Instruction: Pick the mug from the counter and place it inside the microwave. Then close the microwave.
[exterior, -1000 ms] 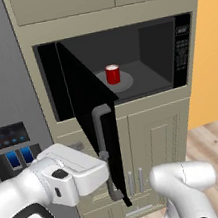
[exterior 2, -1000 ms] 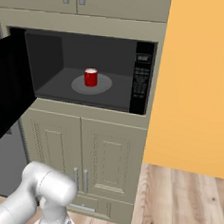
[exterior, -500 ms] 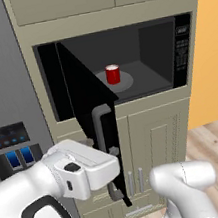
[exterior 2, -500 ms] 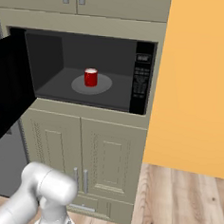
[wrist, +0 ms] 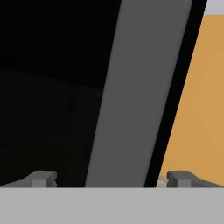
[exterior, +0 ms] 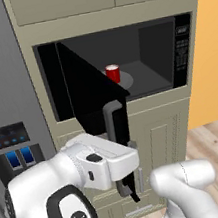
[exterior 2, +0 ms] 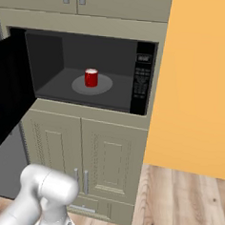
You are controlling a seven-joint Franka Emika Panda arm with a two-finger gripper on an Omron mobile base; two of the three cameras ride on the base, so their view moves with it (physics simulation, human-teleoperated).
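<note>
Gripper (wrist: 111, 177) has closed in on the door handle (wrist: 135, 92) over the last second; fingers spread wide, straddling it, nothing held. Judgement: door-closing step begun. Mug (exterior 2: 91, 78) sits on the turntable (exterior 2: 104, 86) inside the microwave (exterior 2: 142, 78). Beige cabinets (exterior 2: 105, 161), orange wall (exterior 2: 198, 83) beyond.

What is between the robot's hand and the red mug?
The open microwave door: in the left base view it stands between the gripper and the mug.
</note>
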